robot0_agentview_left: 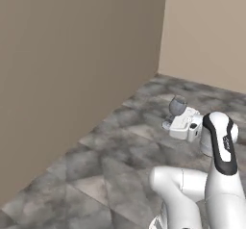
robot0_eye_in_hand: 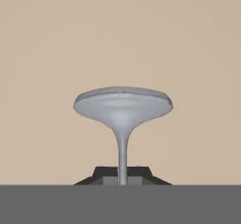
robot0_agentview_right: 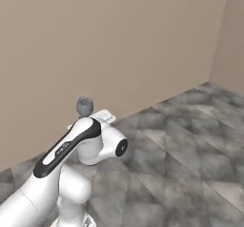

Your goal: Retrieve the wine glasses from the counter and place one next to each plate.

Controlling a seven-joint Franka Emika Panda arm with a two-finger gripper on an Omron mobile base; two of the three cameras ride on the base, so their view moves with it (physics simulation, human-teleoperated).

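Grey-blue translucent wine glass (robot0_agentview_left: 177, 107) carried above a grey marbled floor (robot0_agentview_left: 120, 151), away from any worktop; bowl uppermost and tilted slightly in the left base view, foot (robot0_agentview_left: 166, 125) low at the left of the white hand. Gripper (robot0_eye_in_hand: 122, 177) pressed together on the thin stem (robot0_eye_in_hand: 122, 157), dark fingertips (robot0_eye_in_hand: 141, 175) close on either side of it in the hand view. Same glass (robot0_agentview_right: 84, 107) seen just above the white and dark arm (robot0_agentview_right: 71, 142) in the right base view, against a plain beige wall (robot0_agentview_right: 119, 40). Round foot (robot0_eye_in_hand: 123, 104) facing the camera in the hand view, beige wall (robot0_eye_in_hand: 188, 53) behind. Corner of two beige walls (robot0_agentview_left: 161, 31) beyond the glass in the left base view.
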